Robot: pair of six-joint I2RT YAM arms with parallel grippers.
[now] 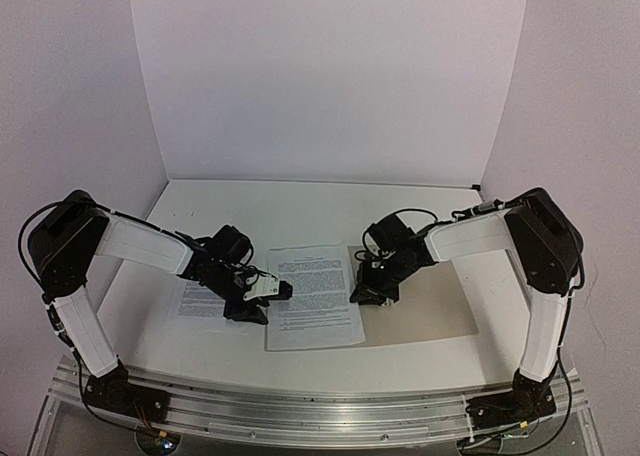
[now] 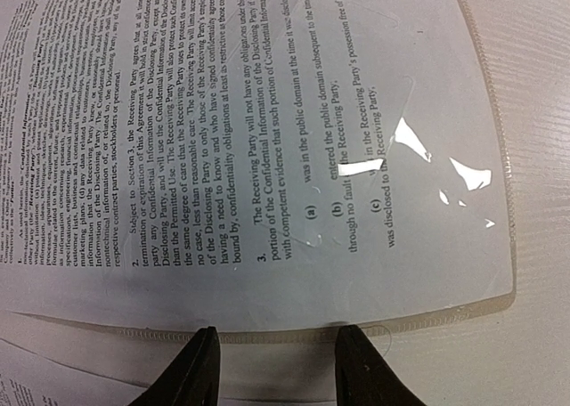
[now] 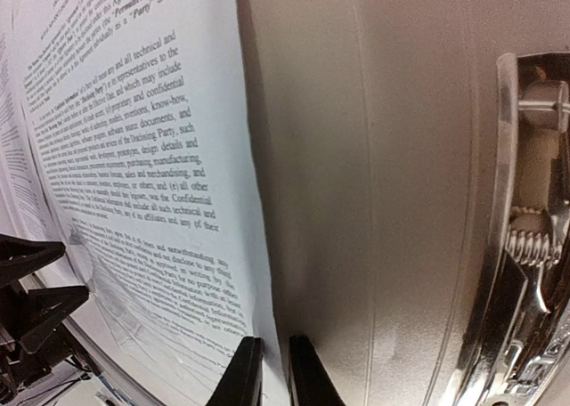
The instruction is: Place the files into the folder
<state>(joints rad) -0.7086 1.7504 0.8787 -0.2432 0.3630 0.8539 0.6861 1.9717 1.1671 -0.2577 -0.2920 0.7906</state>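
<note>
The folder (image 1: 430,298) lies open, one file (image 1: 315,296) overlapping its 9 o'clock edge, another file (image 1: 200,302) farther toward 9 o'clock. The right gripper (image 3: 274,375), barely parted, straddles the first file's edge, grip unclear; the left gripper (image 2: 278,366) stands half open, empty.

A white table (image 1: 300,201) sits boxed in by plain pale lilac walls (image 1: 330,76).
</note>
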